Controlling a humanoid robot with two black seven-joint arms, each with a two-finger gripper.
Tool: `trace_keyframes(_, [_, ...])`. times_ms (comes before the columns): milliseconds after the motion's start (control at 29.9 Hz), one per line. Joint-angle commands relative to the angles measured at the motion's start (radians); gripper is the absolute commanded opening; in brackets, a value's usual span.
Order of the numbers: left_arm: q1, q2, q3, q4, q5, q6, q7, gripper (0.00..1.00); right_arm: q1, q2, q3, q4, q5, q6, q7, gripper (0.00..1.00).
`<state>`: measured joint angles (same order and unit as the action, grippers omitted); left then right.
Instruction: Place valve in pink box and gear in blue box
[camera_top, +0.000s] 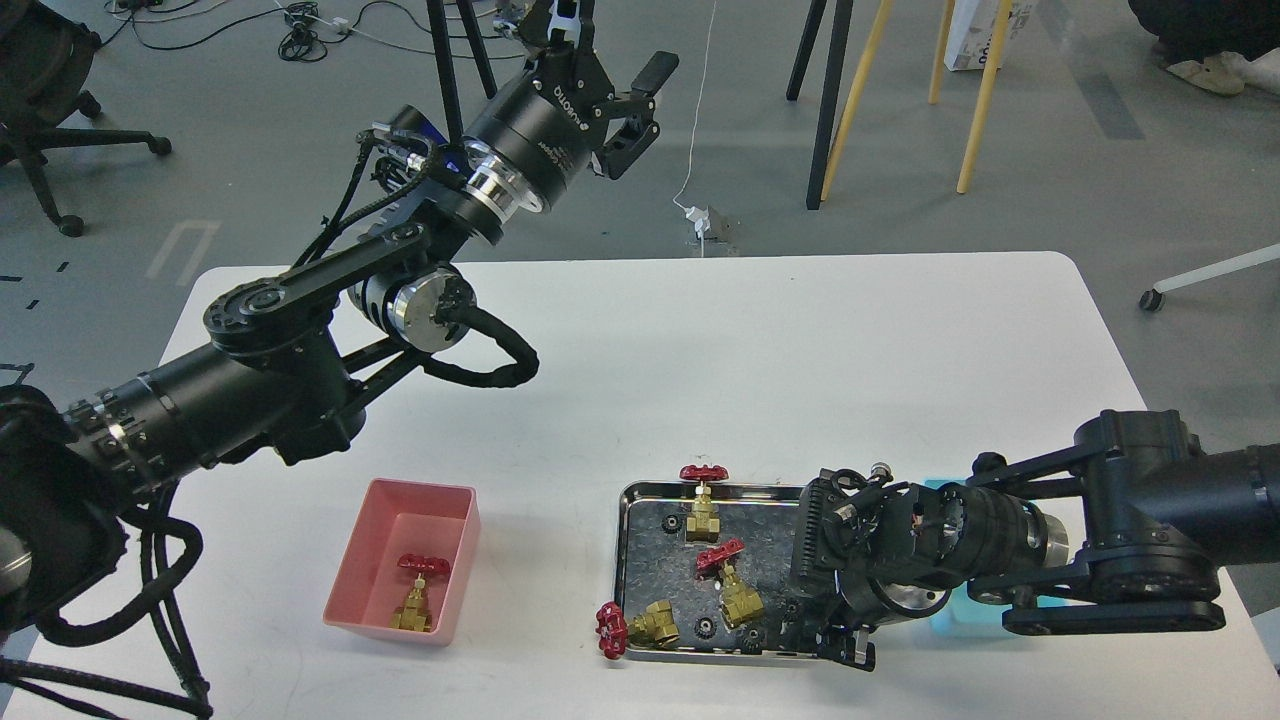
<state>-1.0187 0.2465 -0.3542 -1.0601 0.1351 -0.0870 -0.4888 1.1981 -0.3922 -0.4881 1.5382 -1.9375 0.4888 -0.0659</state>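
While upright in the pink box (352, 570), the valve (415, 592) points handwheel-up

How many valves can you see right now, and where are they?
4. One valve stands in the pink box. On the steel tray: one at the far edge, one mid-tray, one lying over the near-left rim. The right arm could hide others.

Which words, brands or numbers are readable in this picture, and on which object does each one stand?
"ROBOTIQ", seen upside down: on the black wrist body of the left claw.
Smaller white print beside it: too small to read.
Print on the white box on the floor: too blurred to read.
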Motion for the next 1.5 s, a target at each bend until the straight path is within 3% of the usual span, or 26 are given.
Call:
trace_keyframes(0, [0.008, 0.000, 0.000, 0.000, 0.000, 0.000, 0.000, 0.99, -0.003, 0.035, 0.005, -0.020, 0.000, 0.000, 0.000, 0.67])
trace_keyframes(401, [0.025, 0.000, 0.000, 0.003, 0.000, 0.000, 0.000, 0.99, -0.025, 0.058, 0.008, -0.038, 0.000, 0.000, 0.000, 0.62])
trace_keyframes(668, [0.035, 0.000, -0.002, 0.003, 0.000, 0.000, 0.000, 0.99, -0.031, 0.059, 0.013, -0.040, 0.000, 0.000, -0.002, 0.31])
trace_keyframes(835, [0.035, -0.001, -0.002, 0.003, 0.001, 0.000, 0.000, 0.99, -0.029, 0.058, 0.014, -0.040, -0.003, 0.000, -0.002, 0.18])
trace_keyframes(1303, [0.037, -0.001, 0.000, 0.003, 0.001, -0.002, 0.000, 0.99, -0.005, 0.038, 0.060, -0.026, -0.003, 0.000, -0.002, 0.11])
trace_keyframes(1470, [0.037, -0.003, 0.000, 0.003, 0.001, -0.002, 0.000, 0.99, 0.084, -0.094, 0.111, 0.022, 0.006, 0.000, 0.000, 0.11])
